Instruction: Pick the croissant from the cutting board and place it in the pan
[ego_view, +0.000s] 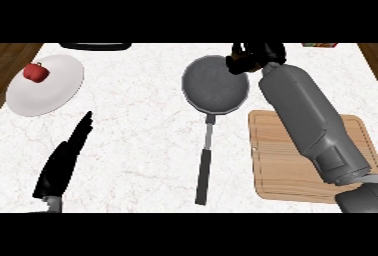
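Observation:
The dark grey pan (214, 87) lies mid-counter, its long handle (203, 165) pointing toward me. My right hand (257, 54) hovers over the pan's far right rim, fingers curled round the croissant (237, 63), of which only a brown edge shows. My right forearm reaches across the wooden cutting board (280, 165) at the lower right, and no croissant shows on the board's visible part. My left hand (63, 162) rests at the lower left, fingers straight, holding nothing.
A white plate (52, 90) with a red apple (35, 72) sits at the far left. A dark object (96, 46) lies at the counter's back edge, and a coloured item (321, 45) shows at the back right. Wooden floor shows past both counter sides.

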